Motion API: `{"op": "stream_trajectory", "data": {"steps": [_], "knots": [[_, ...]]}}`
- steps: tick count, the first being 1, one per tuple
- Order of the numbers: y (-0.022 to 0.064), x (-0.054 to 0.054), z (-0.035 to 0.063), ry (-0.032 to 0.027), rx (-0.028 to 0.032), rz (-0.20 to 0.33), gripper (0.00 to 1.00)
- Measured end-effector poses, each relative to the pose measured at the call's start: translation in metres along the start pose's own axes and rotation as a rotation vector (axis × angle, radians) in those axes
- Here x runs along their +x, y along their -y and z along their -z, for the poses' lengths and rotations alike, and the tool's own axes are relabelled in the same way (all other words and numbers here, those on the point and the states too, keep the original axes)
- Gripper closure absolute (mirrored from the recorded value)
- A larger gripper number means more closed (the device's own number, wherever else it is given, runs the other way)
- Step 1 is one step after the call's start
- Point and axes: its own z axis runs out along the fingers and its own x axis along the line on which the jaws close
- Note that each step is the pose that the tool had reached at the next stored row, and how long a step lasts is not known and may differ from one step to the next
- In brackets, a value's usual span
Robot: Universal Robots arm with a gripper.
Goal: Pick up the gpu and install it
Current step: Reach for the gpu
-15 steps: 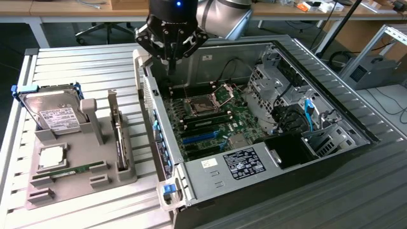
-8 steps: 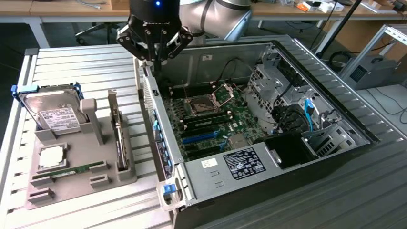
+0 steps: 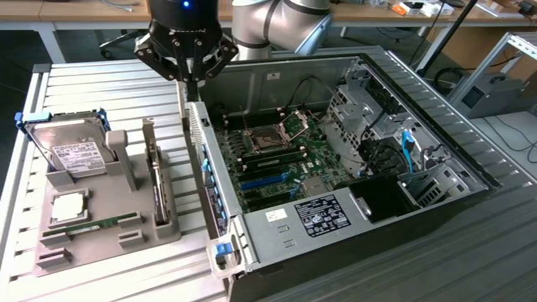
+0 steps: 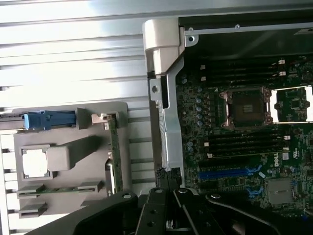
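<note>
Judging from how things lie, the task is barely begun. At about eight o'clock in the exterior view, the gpu (image 3: 153, 167) stands on its long edge in a slot of the grey holder (image 3: 100, 242), untouched and not yet lifted. At eleven o'clock the claw (image 3: 191, 88) hangs with its fingers pressed together on nothing. It is above the wall of the computer case (image 3: 285, 78) that faces the holder, and apart from the card. Toward the middle, the blue slot (image 3: 266, 182) on the motherboard (image 3: 315, 154) is bare, so both the pickup and the fitting are left to do.

The holder rests on the slatted tabletop (image 3: 92, 82). At its eleven o'clock corner a silver hard drive (image 3: 71, 151) with a white label stands tilted. At seven o'clock a square processor chip (image 3: 67, 207) lies flat, and just under it lies a narrow green memory stick (image 3: 92, 224). The gpu fills the three o'clock side.

The case lies open from the middle out to three o'clock. It holds the motherboard, with a processor socket (image 3: 273, 135) whose frame is swung open and black memory slots (image 3: 268, 162) beside it. A labelled grey box (image 3: 315, 217) sits at six o'clock and a blue cable (image 3: 409, 151) at three o'clock.
</note>
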Motion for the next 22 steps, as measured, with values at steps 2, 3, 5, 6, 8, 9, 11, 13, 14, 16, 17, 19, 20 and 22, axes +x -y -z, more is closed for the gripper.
{"op": "stream_trajectory", "data": {"steps": [2,3,5,6,8,9,11,13,14,16,17,19,20,22], "knots": [[0.0002,0.007,0.0002,0.0,0.0,0.0,0.89],[0.0002,0.009,0.0002,0.0,0.0,0.0,0.89],[0.0005,0.015,0.0003,0.0,0.0,0.0,0.89],[0.0006,0.018,0.0004,0.0001,-0.0001,0.0,0.89],[0.0008,0.023,0.0006,0.0,0.0,0.0,0.89],[0.0009,0.026,0.0006,0.0,0.0,0.0,0.89],[0.001,0.03,0.0007,0.0001,0.0,0.0,0.89],[0.0012,0.035,0.0008,0.0,0.0,0.0,0.89],[0.0013,0.038,0.0009,0.0001,0.0,0.0,0.89],[0.0014,0.044,0.001,0.0001,-0.0001,0.0,0.89],[0.0015,0.048,0.0012,0.0,0.0,0.0,0.89],[0.0017,0.055,0.0013,0.0,-0.0001,0.0,0.89],[0.0017,0.057,0.0013,0.0,0.0,0.0,0.89],[0.0018,0.062,0.0015,0.0,0.0,0.0,0.89]]}}
